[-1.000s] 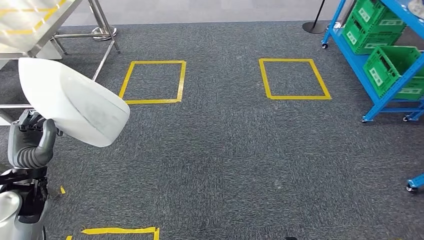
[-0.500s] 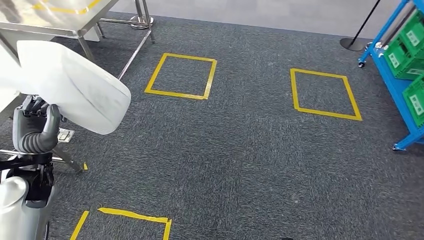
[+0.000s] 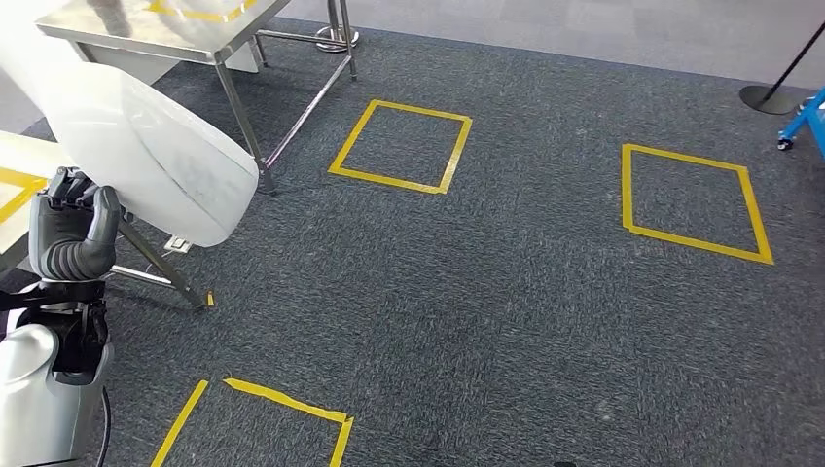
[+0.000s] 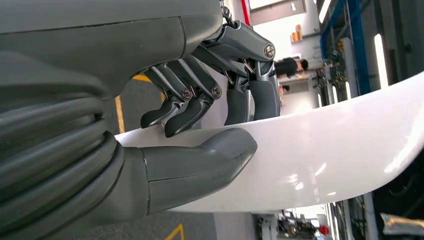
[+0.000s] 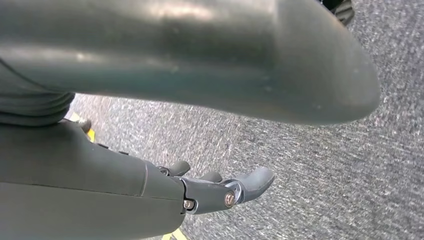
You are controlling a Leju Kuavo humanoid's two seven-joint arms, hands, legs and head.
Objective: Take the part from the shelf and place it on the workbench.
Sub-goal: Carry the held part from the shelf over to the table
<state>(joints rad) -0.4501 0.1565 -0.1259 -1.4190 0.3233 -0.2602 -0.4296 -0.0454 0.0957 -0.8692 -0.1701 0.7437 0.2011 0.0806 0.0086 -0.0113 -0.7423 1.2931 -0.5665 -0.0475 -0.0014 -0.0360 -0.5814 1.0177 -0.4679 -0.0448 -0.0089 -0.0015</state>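
1. White part (image 3: 146, 156): large curved shell, held up at near left, above the carpet (image 3: 486, 292), overlapping the near corner of the steel workbench (image 3: 156, 29) in head view.
2. Left hand (image 3: 70, 233) grips the part's lower edge; wrist view: thumb (image 4: 200, 165) under the edge, dark fingers (image 4: 250, 85) curled over the top.
3. Right hand (image 5: 220, 192) hangs over the carpet, fingers loosely extended and slightly apart, holding nothing.
4. Yellow tape squares (image 3: 401, 146) on the floor, centre and right; another near left.
5. Blue shelf foot (image 3: 803, 122) at far right edge.
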